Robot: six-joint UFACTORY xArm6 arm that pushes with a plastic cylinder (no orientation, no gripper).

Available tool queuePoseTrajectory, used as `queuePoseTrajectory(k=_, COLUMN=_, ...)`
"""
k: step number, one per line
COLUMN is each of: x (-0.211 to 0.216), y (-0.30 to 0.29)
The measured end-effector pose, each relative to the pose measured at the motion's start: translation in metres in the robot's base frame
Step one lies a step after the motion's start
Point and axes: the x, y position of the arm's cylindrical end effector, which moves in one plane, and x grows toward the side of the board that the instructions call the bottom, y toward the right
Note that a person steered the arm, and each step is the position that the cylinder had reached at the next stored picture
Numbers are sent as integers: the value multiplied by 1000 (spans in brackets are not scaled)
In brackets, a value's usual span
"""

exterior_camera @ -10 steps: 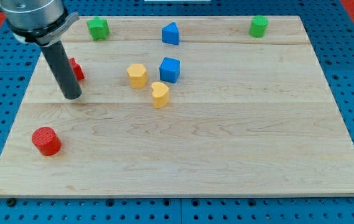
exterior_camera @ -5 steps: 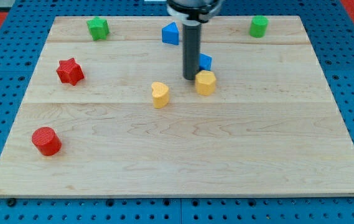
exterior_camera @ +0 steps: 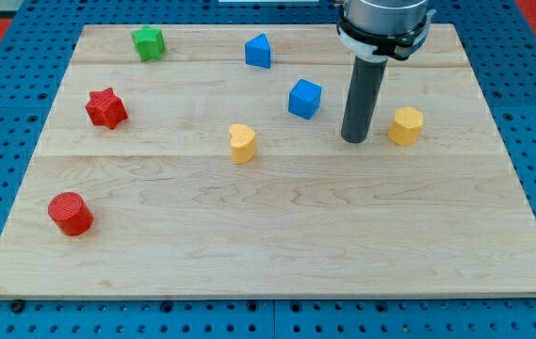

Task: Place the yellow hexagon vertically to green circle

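Note:
The yellow hexagon (exterior_camera: 405, 125) lies on the wooden board's right half, at mid height. My tip (exterior_camera: 354, 139) rests on the board just left of it, with a small gap between them. The green circle is hidden behind the arm at the view's top right. The rod (exterior_camera: 362, 99) rises up to the arm's body at the top.
A blue cube (exterior_camera: 304, 98) sits left of the rod. A yellow heart (exterior_camera: 241, 143) lies near the centre. A blue triangle (exterior_camera: 258, 50) and a green star (exterior_camera: 148, 42) are at the top. A red star (exterior_camera: 105, 107) and a red cylinder (exterior_camera: 70, 213) are at the left.
My tip has moved right, from the left edge past the centre. The yellow hexagon was pushed right across the board. The blue cube shifted a little right.

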Motion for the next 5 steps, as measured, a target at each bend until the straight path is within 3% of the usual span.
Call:
queuePoseTrajectory(k=2, x=0, y=-8)
queuePoseTrajectory(k=5, x=-62, y=0)
